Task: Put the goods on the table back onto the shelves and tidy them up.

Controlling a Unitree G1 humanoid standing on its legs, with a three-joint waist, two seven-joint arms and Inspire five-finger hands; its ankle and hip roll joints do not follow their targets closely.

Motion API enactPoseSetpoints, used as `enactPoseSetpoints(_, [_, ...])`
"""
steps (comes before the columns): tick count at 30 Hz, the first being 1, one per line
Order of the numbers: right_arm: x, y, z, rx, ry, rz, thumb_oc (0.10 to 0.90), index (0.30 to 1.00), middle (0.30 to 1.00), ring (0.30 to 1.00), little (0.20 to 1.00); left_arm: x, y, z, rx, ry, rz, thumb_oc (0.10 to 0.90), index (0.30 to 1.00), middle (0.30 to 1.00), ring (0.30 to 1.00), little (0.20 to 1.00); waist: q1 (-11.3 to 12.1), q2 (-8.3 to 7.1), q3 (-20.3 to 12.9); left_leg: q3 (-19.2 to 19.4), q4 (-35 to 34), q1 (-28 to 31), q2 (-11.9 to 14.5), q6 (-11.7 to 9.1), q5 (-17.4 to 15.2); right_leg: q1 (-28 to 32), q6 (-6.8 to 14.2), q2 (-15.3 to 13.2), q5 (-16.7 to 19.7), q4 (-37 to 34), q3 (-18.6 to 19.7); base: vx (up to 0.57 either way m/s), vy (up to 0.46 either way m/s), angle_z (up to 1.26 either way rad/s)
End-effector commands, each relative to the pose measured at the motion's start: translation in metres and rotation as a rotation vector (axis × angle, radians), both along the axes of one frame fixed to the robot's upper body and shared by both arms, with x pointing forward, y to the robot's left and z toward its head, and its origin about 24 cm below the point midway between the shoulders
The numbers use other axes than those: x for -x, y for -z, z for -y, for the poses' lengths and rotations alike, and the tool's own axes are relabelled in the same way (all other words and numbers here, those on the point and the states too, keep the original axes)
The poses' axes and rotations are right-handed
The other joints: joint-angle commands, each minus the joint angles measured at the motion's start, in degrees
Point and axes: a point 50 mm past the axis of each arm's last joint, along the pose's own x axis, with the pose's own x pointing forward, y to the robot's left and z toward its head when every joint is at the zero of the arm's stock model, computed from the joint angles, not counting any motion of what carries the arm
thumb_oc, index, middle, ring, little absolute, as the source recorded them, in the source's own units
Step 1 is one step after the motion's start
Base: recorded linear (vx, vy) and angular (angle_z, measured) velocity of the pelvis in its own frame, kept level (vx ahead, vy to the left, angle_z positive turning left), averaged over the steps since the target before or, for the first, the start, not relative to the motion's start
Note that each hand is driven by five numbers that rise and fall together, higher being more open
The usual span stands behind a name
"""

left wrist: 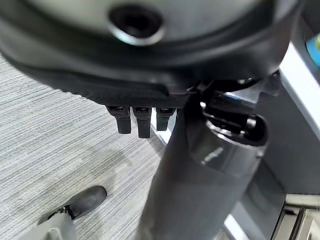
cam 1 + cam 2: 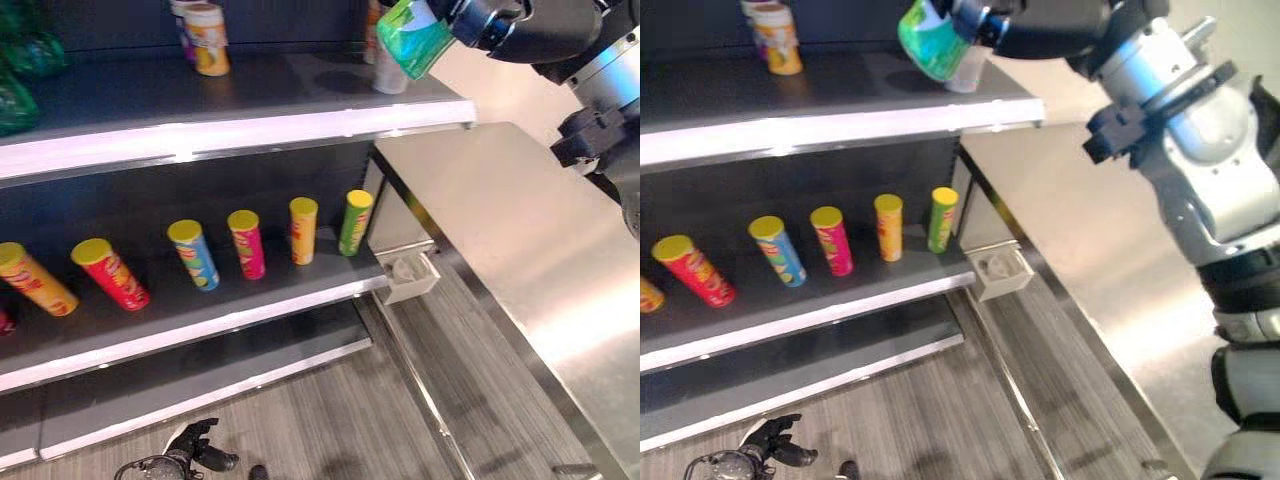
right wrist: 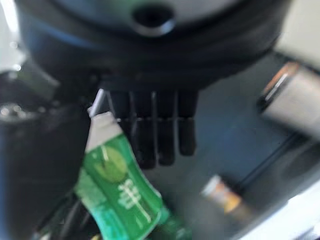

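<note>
A green snack packet (image 2: 413,36) hangs in the air over the right end of the top shelf (image 2: 250,128), tilted. My right hand (image 2: 492,24) is shut on it, reaching in from the upper right. In the right wrist view the packet (image 3: 121,194) lies beside the dark fingers (image 3: 156,134), pinched against the thumb. Just behind the packet a pale can (image 2: 388,72) stands on the shelf. My left hand (image 2: 190,447) hangs low near the floor with relaxed fingers (image 1: 137,120), holding nothing.
Several chip cans stand in a row on the middle shelf (image 2: 200,322), from yellow (image 2: 35,280) to green (image 2: 354,222). Orange cans (image 2: 207,38) stand at the back of the top shelf, green bottles (image 2: 22,70) at its left. A steel table (image 2: 520,250) lies at the right, a small white box (image 2: 410,276) by its corner.
</note>
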Motion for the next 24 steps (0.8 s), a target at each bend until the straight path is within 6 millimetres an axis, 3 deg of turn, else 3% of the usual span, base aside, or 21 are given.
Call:
enactPoseSetpoints(1, [0.019,-0.052,0.005,-0.128,0.000,0.211,0.400,0.300,0.300,0.300,0.300,0.003,0.001,0.000,-0.031,0.076,-0.010,0.800,0.900,0.900,0.900,0.900,2.46,1.11,-7.21,3.27,-2.40,5.15,4.99,-5.70,-4.76,-6.13,3.28,-0.50,4.03,-1.37,-1.28,-0.08,0.515,0.12])
enactPoseSetpoints(3, [0.019,-0.057,-0.003,-0.129,-0.006,0.233,0.400,0.300,0.300,0.300,0.300,0.007,0.002,-0.005,-0.054,0.077,-0.035,0.800,0.900,0.900,0.900,0.900,3.45,0.70,-7.31,1.14,-3.05,3.57,1.48,-3.90,-5.48,-6.10,5.20,-4.40,5.90,-0.25,-2.65,-0.08,0.485,0.46])
enactPoseSetpoints(6, [0.019,-0.058,-0.004,-0.121,-0.004,0.239,0.400,0.300,0.300,0.300,0.300,0.008,0.002,-0.006,-0.060,0.084,-0.038,0.800,0.900,0.900,0.900,0.900,3.62,0.50,-7.28,0.15,-3.09,2.94,-0.03,-3.12,-5.70,-6.12,5.86,-6.00,6.06,0.84,-2.92,-0.01,0.214,0.36])
enactPoseSetpoints(10, [0.018,-0.060,-0.008,-0.105,0.007,0.250,0.400,0.300,0.300,0.300,0.300,0.009,-0.001,-0.014,-0.084,0.088,-0.045,0.800,0.900,0.900,0.900,0.900,4.25,0.60,-6.25,-1.61,-3.27,3.01,-2.45,-1.42,-6.49,-7.11,6.21,-9.52,5.26,7.86,-2.27,0.01,0.166,0.38])
enactPoseSetpoints(11, [0.016,-0.056,-0.011,-0.062,0.025,0.233,0.400,0.300,0.300,0.300,0.300,0.000,-0.007,-0.020,-0.110,0.095,-0.019,0.800,0.900,0.900,0.900,0.900,3.07,0.12,-4.80,-3.28,-3.27,2.52,-2.91,-0.79,-5.19,-9.48,5.66,-8.81,6.31,10.23,4.59,-0.02,0.039,0.58])
enactPoseSetpoints(13, [0.012,-0.055,-0.013,-0.022,0.048,0.214,0.400,0.300,0.300,0.300,0.300,-0.009,-0.015,-0.029,-0.123,0.069,0.017,0.800,0.900,0.900,0.900,0.900,2.72,-0.71,-4.90,-5.49,-3.27,1.53,-2.68,-1.11,-4.47,-9.69,5.18,-4.86,3.62,5.20,12.48,0.06,-0.124,1.02])
enactPoseSetpoints(14, [0.009,-0.054,-0.013,-0.004,0.069,0.206,0.400,0.300,0.300,0.300,0.300,-0.006,-0.015,-0.032,-0.124,0.047,0.016,0.800,0.900,0.900,0.900,0.900,3.15,-1.55,-5.16,-7.29,-2.83,0.82,-2.47,-1.37,-4.20,-8.58,5.13,-3.72,3.37,3.47,13.24,0.18,-0.267,1.29])
enactPoseSetpoints(18, [-0.011,-0.045,-0.009,0.120,0.232,0.163,0.400,0.300,0.300,0.300,0.300,0.024,0.000,-0.021,-0.034,-0.091,-0.023,0.800,0.900,0.900,0.900,0.900,5.37,-3.82,-7.80,-9.82,-2.68,-0.91,0.29,-3.89,-2.87,-4.11,4.94,-0.59,2.88,-2.85,10.12,0.19,-0.324,0.69])
enactPoseSetpoints(21, [-0.024,-0.040,-0.008,0.199,0.298,0.131,0.400,0.300,0.300,0.300,0.300,0.041,0.006,-0.018,-0.033,-0.094,-0.080,0.800,0.900,0.900,0.900,0.900,6.50,-3.64,-8.33,-10.90,-2.84,-1.28,1.02,-4.55,-2.40,-3.07,4.34,0.02,1.85,-3.00,7.95,0.06,-0.155,0.34])
enactPoseSetpoints(24, [-0.037,-0.034,0.000,0.203,0.357,0.089,0.400,0.300,0.300,0.300,0.300,0.044,0.009,-0.015,-0.036,-0.076,-0.102,0.800,0.900,0.900,0.900,0.900,6.89,-3.28,-8.50,-11.09,-2.91,-1.29,1.21,-4.69,-2.41,-2.68,4.18,0.12,1.50,-3.00,6.91,0.02,-0.054,0.18])
